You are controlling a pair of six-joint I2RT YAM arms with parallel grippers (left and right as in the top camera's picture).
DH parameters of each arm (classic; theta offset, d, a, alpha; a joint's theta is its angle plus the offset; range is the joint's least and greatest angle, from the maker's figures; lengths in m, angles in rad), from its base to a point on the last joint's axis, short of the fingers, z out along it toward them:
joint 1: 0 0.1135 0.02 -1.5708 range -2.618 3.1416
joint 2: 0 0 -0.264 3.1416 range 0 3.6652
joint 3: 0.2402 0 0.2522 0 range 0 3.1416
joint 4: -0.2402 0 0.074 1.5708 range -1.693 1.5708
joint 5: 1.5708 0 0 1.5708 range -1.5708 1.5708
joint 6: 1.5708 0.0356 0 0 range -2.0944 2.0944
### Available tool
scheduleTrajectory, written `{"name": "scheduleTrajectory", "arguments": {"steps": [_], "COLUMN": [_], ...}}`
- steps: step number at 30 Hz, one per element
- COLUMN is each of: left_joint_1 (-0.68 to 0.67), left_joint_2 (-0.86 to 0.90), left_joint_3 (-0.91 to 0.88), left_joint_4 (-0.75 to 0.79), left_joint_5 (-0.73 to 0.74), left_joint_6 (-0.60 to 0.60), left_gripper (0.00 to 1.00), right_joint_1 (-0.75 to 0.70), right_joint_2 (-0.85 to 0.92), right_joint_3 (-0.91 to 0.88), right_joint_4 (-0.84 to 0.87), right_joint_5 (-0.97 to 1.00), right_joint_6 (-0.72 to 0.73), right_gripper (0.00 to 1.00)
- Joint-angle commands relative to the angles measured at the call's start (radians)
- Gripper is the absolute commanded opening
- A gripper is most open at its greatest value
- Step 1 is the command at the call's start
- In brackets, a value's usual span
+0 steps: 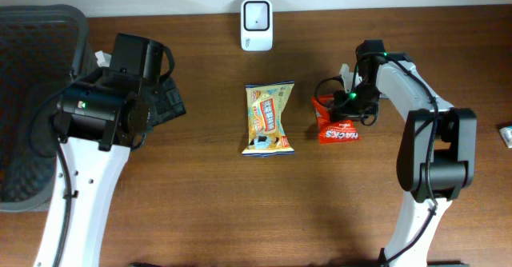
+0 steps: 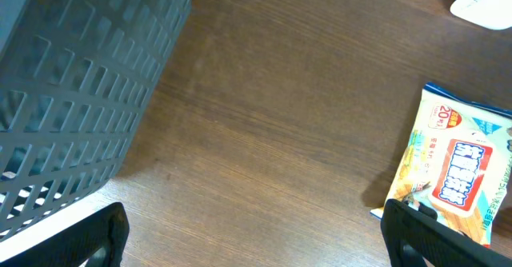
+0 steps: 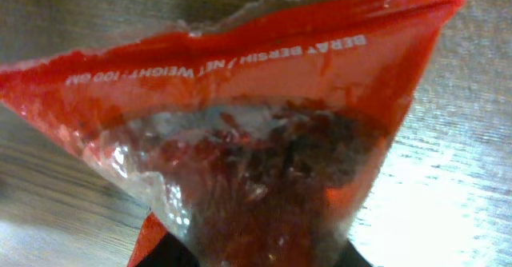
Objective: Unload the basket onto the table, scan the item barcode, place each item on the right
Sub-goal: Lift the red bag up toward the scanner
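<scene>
Brown wooden table [image 1: 200, 211], two snack packets below a white scanner [image 1: 257, 25].
Right gripper [image 1: 346, 103] pinches the red snack packet [image 1: 340, 131] by its middle, right of the yellow packet [image 1: 269, 117]; left gripper [image 1: 170, 105] gapes wide, empty, beside a dark mesh basket [image 1: 32, 75].

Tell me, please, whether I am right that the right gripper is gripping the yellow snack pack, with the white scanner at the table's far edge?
Not quite: the right gripper is gripping the red snack bag, not the yellow snack pack, which lies free mid-table. The overhead view shows this; the white scanner is at the far edge, as you said.
</scene>
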Motion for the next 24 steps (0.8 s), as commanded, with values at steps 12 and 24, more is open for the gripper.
{"name": "scheduleTrajectory", "arguments": {"steps": [12, 24], "left_joint_1": [0.003, 0.003], "left_joint_2": [-0.016, -0.016], "left_joint_3": [0.008, 0.008], "left_joint_4": [0.0, 0.0], "left_joint_5": [0.0, 0.0], "left_joint_6": [0.002, 0.002], "left_gripper": [0.99, 0.99], "right_joint_1": [-0.042, -0.08], "right_joint_2": [0.004, 0.003], "right_joint_3": [0.29, 0.289], "right_joint_4": [-0.531, -0.689], "right_joint_5": [-1.053, -1.292], "right_joint_6": [0.049, 0.619], "right_gripper": [0.04, 0.04]}}
